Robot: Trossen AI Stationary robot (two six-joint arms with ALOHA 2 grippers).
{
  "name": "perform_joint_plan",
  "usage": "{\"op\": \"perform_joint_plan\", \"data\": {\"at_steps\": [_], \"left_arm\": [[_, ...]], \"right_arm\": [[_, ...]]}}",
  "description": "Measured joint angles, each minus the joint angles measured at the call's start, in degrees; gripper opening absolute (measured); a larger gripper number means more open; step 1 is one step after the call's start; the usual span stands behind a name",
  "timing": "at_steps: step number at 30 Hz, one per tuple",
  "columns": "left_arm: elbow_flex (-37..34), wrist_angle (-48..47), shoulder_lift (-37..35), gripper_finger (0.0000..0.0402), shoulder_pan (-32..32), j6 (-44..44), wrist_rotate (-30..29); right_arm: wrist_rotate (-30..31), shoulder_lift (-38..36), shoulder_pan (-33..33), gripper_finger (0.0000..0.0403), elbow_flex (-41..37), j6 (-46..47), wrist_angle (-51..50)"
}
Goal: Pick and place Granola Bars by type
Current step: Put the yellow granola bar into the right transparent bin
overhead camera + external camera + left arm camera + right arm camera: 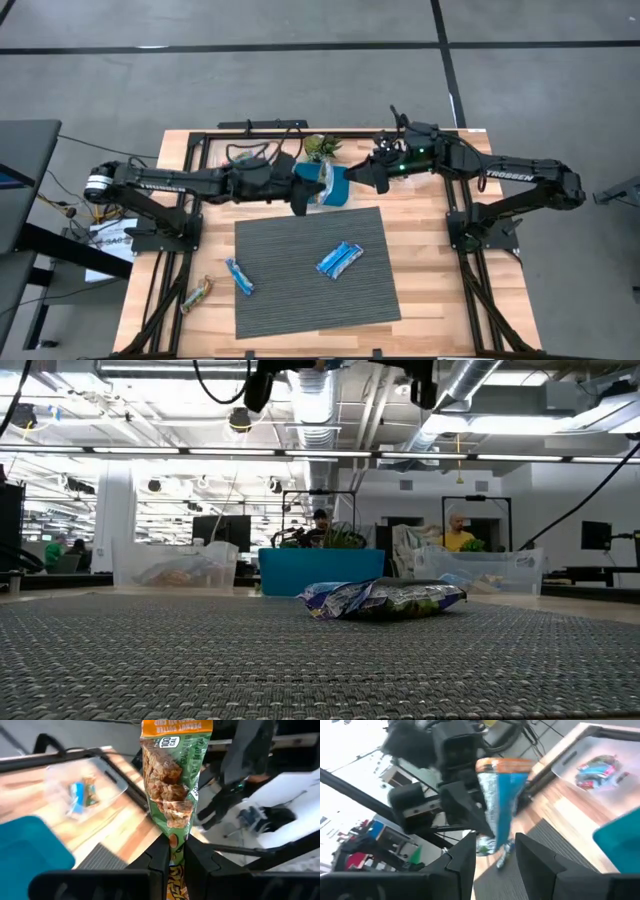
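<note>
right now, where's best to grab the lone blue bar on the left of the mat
Grip the blue bar across its narrow middle, coming straight down. It lies flat and slanted across the mat's left edge with clear space around it, so turn the claw to straddle its long sides. The left claw holds a green bar.

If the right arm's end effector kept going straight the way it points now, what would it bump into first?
Probably the granola bar just ahead of its open fingers, held up by the left end effector. Depth is hard to judge.
</note>
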Motion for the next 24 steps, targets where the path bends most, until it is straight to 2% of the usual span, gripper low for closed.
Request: {"op": "perform_joint_plan", "data": {"at_steps": [7,11,14,24], "left_arm": [[0.0,5.3,0.0,0.0032,3.0,1.1,6.9],[0.0,6.9,0.0,0.0032,3.3,1.7,7.3],[0.0,7.6,0.0,0.0032,4.0,1.6,9.7],[0.0,7.8,-0.1,0.0032,4.7,1.5,10.6]], "right_arm": [[-0.5,0.0,-0.4,0.0127,0.0,-0.2,5.8],[-0.5,1.2,-1.3,0.0127,0.0,0.1,7.1],[-2.5,3.4,-1.3,0.0127,0.2,0.2,9.5],[-4.1,9.8,-0.6,0.0124,4.6,-0.5,12.7]]}}
